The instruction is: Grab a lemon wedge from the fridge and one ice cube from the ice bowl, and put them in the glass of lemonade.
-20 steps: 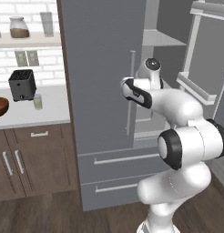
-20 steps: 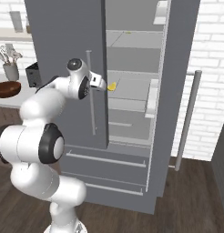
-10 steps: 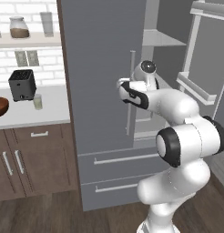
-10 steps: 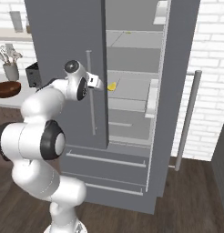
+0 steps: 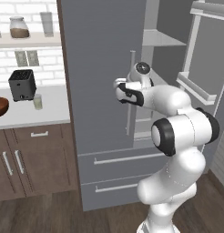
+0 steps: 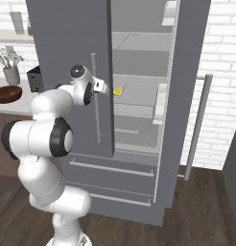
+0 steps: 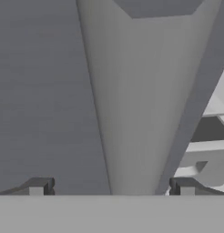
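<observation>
The grey fridge (image 5: 100, 68) has its right door (image 6: 187, 96) swung wide open, which bares the shelves. On a middle shelf lies the tiny yellow lemon wedge (image 6: 118, 90). My gripper (image 6: 104, 88) is open and holds nothing. It hovers at the inner edge of the left door (image 6: 72, 57), close to the door's thin handle (image 6: 94, 96) and just left of the wedge. In the hand view both fingertips (image 7: 38, 186) stand wide apart with the door's handle between them. The glass of lemonade (image 5: 38, 101) stands on the counter beside the toaster (image 5: 22, 84). The ice bowl (image 5: 0, 107) sits at the far left.
A pale utensil cup (image 6: 11, 74) stands behind the ice bowl (image 6: 8, 93). The open right door's long handle (image 6: 200, 125) juts out on the right. Brown cabinets (image 5: 32, 159) run under the counter, and a wall shelf (image 5: 22, 40) carries jars.
The hand and forearm have crept a little to the left, away from the left door's edge. The jaws stayed open and nothing else moved.
</observation>
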Available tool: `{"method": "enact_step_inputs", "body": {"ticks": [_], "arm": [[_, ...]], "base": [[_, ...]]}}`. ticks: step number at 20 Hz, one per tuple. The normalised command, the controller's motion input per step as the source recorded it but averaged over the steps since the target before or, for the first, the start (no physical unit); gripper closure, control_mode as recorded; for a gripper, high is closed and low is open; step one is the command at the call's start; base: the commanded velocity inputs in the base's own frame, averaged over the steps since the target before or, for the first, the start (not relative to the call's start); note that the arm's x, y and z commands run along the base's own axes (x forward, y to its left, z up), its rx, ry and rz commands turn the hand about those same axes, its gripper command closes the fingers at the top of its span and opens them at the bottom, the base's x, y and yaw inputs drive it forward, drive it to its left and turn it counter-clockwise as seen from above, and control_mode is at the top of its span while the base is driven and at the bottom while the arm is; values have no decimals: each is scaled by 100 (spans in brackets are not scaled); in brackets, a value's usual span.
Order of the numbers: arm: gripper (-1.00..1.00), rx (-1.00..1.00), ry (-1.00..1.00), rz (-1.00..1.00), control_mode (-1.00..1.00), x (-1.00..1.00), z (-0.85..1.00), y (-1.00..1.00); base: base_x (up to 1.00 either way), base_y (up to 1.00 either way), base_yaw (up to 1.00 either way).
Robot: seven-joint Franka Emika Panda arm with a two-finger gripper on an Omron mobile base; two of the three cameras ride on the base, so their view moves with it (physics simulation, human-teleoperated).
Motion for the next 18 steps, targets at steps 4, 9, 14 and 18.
{"method": "enact_step_inputs", "body": {"ticks": [4, 9, 14, 18], "arm": [[-100, 0, -2, 0, -100, 13, -9, -11], [-100, 0, 0, 0, -100, 14, 0, -37], [-100, 0, 0, 0, -100, 3, 2, -30], [-100, 0, 0, -2, -100, 1, 8, -29]], "base": [[0, 0, 0], [0, 0, 0], [0, 0, 0], [0, 0, 0]]}}
